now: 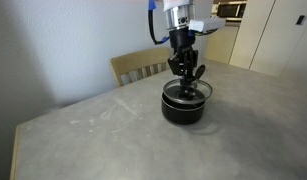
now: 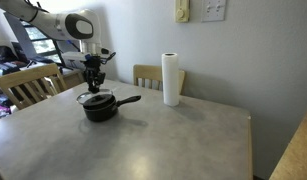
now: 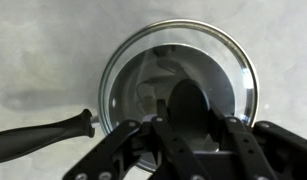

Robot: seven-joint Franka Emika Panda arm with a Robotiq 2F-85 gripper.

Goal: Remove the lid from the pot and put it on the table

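The small black pot (image 1: 183,108) stands on the grey table (image 1: 103,135), its long handle (image 3: 38,137) pointing left in the wrist view. The glass lid (image 3: 218,60) with its metal rim covers the pot; I cannot tell whether it rests on the rim or hangs just above it. My gripper (image 3: 189,112) is straight above, its fingers closed on both sides of the dark centre knob. In both exterior views the gripper (image 1: 186,78) (image 2: 93,85) points down onto the lid (image 2: 93,97) and pot (image 2: 100,108).
A tall white paper-towel roll (image 2: 171,79) stands at the far side of the table. Wooden chairs (image 2: 31,84) (image 1: 141,67) stand at the table edges. Bare table top (image 2: 163,140) lies around the pot.
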